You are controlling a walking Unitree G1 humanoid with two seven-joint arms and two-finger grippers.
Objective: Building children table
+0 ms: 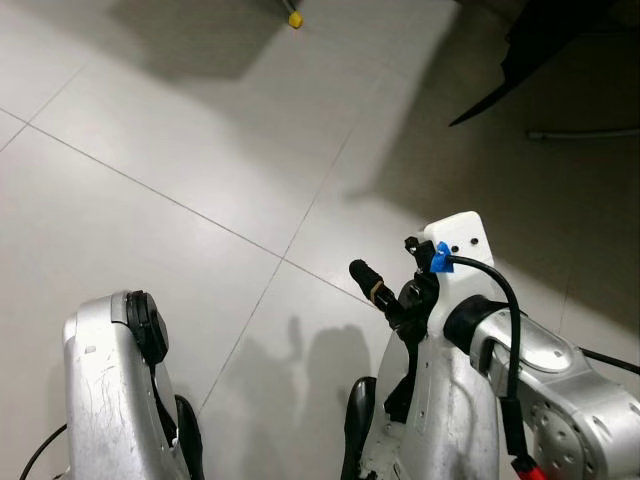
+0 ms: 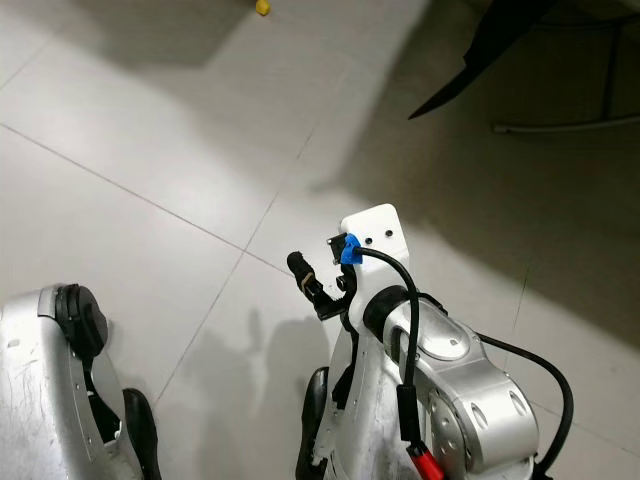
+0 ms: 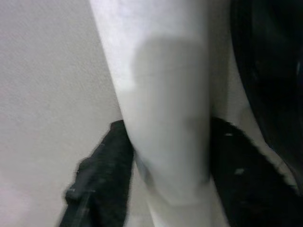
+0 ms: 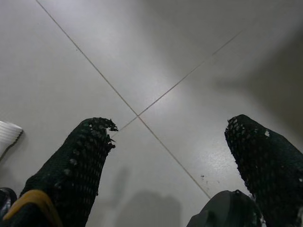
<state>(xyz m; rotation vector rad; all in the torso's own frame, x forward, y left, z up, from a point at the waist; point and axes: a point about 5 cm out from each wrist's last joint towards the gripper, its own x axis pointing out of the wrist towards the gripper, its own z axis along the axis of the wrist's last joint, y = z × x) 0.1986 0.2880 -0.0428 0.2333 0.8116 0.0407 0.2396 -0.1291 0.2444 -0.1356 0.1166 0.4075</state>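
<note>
A white, rounded part (image 3: 161, 109), possibly a table leg, is seen pinched between the fingers (image 3: 102, 175) of the left pincer (image 3: 165, 189), held low beside the robot's body. What the part is cannot be told for certain. The right pincer (image 4: 180, 156) is spread wide and carries nothing, with bare tiled floor (image 1: 200, 130) below it. A small yellow foot cap on the end of a metal leg stands on the floor well apart, at the far edge, near a dark shape (image 1: 540, 50). No assembled table is visible, so the build is judged to be at an early stage, with joining of parts left to do.
</note>
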